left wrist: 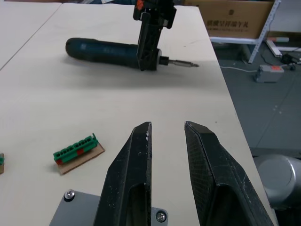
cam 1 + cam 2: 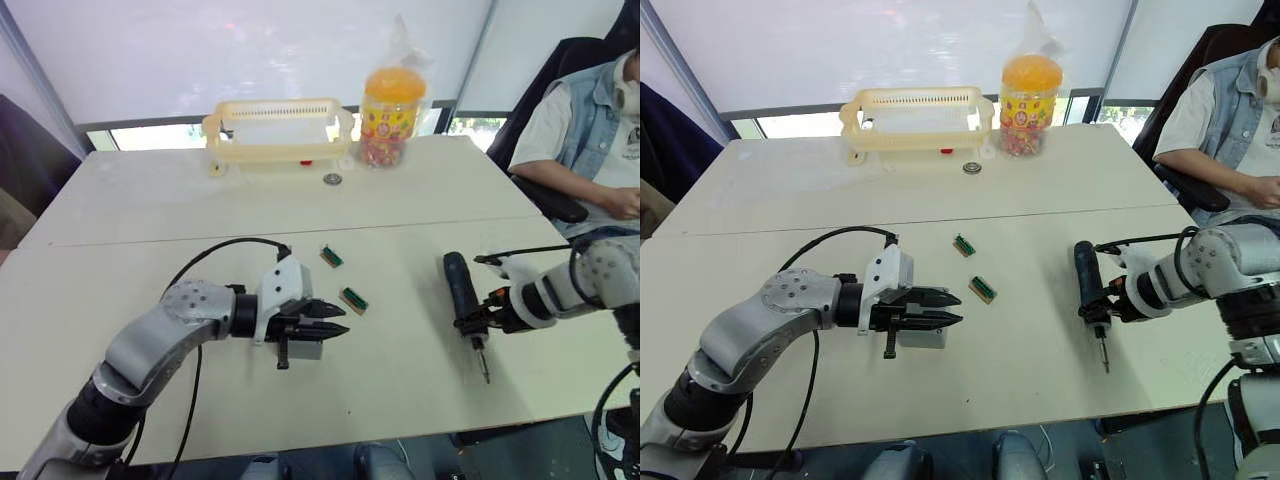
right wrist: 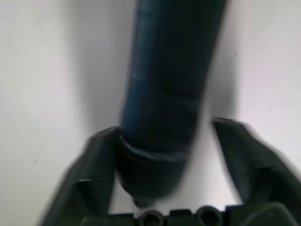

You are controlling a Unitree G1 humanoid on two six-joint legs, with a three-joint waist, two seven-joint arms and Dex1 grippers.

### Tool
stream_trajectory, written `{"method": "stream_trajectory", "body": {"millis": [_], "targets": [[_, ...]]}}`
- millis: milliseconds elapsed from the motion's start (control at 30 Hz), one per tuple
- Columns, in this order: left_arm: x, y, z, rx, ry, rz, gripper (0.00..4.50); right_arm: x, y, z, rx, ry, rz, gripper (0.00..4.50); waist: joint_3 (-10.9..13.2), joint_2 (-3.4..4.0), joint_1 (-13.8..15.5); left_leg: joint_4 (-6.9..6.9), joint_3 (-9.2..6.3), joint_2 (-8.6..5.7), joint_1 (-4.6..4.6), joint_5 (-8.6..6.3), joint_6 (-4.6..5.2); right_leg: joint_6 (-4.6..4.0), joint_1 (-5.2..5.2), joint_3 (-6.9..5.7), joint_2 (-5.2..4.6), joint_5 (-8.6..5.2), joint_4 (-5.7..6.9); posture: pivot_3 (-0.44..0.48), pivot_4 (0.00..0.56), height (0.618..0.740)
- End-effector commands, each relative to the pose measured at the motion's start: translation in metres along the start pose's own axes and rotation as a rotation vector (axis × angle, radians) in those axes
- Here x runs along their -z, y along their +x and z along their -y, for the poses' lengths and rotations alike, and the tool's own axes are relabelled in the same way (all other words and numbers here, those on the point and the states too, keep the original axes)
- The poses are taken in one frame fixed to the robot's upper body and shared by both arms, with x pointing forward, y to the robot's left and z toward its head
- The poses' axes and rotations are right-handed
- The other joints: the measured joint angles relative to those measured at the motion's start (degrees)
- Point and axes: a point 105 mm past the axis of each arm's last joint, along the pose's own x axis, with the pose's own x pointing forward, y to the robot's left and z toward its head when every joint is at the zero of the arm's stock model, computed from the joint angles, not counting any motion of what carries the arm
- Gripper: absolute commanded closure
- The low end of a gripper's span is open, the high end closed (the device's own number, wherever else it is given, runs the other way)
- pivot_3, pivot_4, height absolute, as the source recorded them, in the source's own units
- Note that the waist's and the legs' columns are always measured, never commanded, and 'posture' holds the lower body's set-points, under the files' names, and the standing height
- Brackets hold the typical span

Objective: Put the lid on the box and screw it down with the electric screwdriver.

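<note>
Big pale worktop point(image 2: 420, 190) in front of us, a person point(image 2: 600, 130) seated at its far right corner. Along the back edge sits a cream slotted basket point(image 2: 280, 130), and next to it a clear jar with an orange lid point(image 2: 392, 115), a small coin-like disc point(image 2: 332, 179) just in front of them.

Left gripper point(image 2: 335, 320) hovers low at mid-worktop, fingers point(image 1: 136, 169) slightly apart with nothing between them. Right under it there's a grey box-like piece point(image 2: 306, 349); the left wrist view catches its flat grey top with two corner screws point(image 1: 77, 214), so the lid appears seated, though whether that is lid or box I can't tell for sure.

Over on the right, the electric screwdriver point(image 2: 462, 290) lies flat on the worktop, dark cylinder, thin metal bit pointing toward the near edge. The right gripper point(image 2: 487, 310) straddles it near the bit end; the right wrist view shows the barrel point(image 3: 169, 89) against one finger with a gap to the other, so not clamped.

Two small green blocks point(image 2: 352, 299) lie between the grippers, one nearer the left gripper, the other point(image 2: 331, 256) further back.
</note>
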Motion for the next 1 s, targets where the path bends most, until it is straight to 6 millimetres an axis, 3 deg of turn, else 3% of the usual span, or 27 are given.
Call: {"method": "stream_trajectory", "body": {"millis": [33,200,267,367,433,467,533,600,667,767,867,1000], "targets": [[-0.003,-0.002,0.003,-0.005,0.014,0.010,3.43,0.012,0.007,0.001,0.003,0.000,-0.036,2.69,-0.01,-0.04,0.10,0.00,-0.01,0.00,-0.01,0.00,0.00,0.00,0.00,0.00,-0.01,0.00,0.00,0.000,0.150,0.740],[0.003,-0.019,-0.015,-0.063,-0.003,-0.018,3.43,0.008,-0.003,-0.003,-0.022,-0.012,0.047,2.69,-0.03,-0.08,0.19,0.00,-0.03,0.00,-0.01,0.00,0.00,0.00,0.00,-0.01,-0.01,0.00,0.01,0.000,0.150,0.740],[0.005,-0.029,-0.024,-0.090,-0.014,-0.028,3.43,-0.009,-0.014,-0.005,-0.004,-0.041,0.169,2.69,-0.01,-0.05,0.20,-0.01,-0.05,0.00,-0.02,0.00,0.00,0.01,-0.01,-0.03,0.01,0.00,0.02,0.000,0.150,0.740],[0.007,-0.046,-0.038,-0.131,-0.043,-0.032,3.43,-0.055,-0.042,-0.016,-0.032,-0.061,0.486,2.69,0.09,0.11,-0.26,-0.01,0.00,0.00,-0.04,0.00,0.00,0.04,-0.06,-0.01,0.01,0.02,0.03,0.000,0.150,0.740],[0.006,-0.056,-0.046,-0.137,-0.070,-0.029,3.43,-0.093,-0.086,-0.044,-0.129,-0.155,0.846,2.69,0.27,0.41,-0.26,-0.01,0.06,-0.02,-0.08,0.00,0.00,0.07,-0.13,0.04,0.00,0.03,0.03,0.000,0.150,0.740],[0.005,-0.059,-0.048,-0.133,-0.080,-0.028,3.43,-0.102,-0.107,-0.058,-0.171,-0.212,0.998,2.69,0.34,0.50,-0.25,-0.01,0.07,-0.02,-0.09,0.00,0.00,0.07,-0.17,0.04,0.00,0.04,0.05,0.000,0.150,0.740],[0.007,-0.065,-0.049,-0.113,-0.079,-0.055,3.43,-0.107,-0.131,-0.086,-0.250,-0.281,1.217,2.69,0.36,0.55,-0.15,-0.04,0.04,-0.02,-0.36,0.00,0.00,0.09,-0.51,0.04,0.02,0.04,0.23,0.000,0.150,0.740],[0.007,-0.066,-0.048,-0.090,-0.073,-0.084,3.43,-0.101,-0.140,-0.110,-0.331,-0.323,1.345,2.69,0.34,0.55,-0.07,-0.06,-0.08,0.02,-0.76,0.01,-0.01,0.08,-0.92,-0.03,0.09,0.04,0.33,0.000,0.150,0.740],[0.008,-0.071,-0.051,-0.087,-0.068,-0.105,3.43,-0.094,-0.137,-0.136,-0.397,-0.383,1.389,2.69,0.31,0.50,0.14,-0.06,-0.20,0.05,-0.92,0.02,-0.02,0.08,-1.02,-0.10,0.08,0.04,0.28,0.000,0.150,0.740],[0.007,-0.066,-0.048,-0.058,-0.054,-0.130,3.43,-0.069,-0.117,-0.181,-0.606,-0.455,1.388,2.69,0.26,0.43,0.22,-0.04,-0.19,0.02,-0.96,0.04,-0.06,0.09,-0.97,-0.10,-0.06,0.04,0.19,0.000,0.150,0.740],[0.010,-0.062,-0.042,-0.030,-0.049,-0.154,3.43,-0.058,-0.096,-0.207,-0.704,-0.441,1.380,2.69,0.29,0.47,-0.05,0.05,-0.11,-0.01,-0.94,0.07,-0.11,0.09,-0.96,0.04,-0.18,0.06,0.21,0.000,0.150,0.740],[0.014,-0.055,-0.039,-0.018,-0.044,-0.167,3.43,-0.049,-0.082,-0.220,-0.753,-0.449,1.374,2.69,0.29,0.47,0.07,0.08,-0.08,-0.04,-0.93,0.12,-0.20,0.09,-0.97,0.03,-0.13,0.06,0.29,0.000,0.150,0.740]]}}
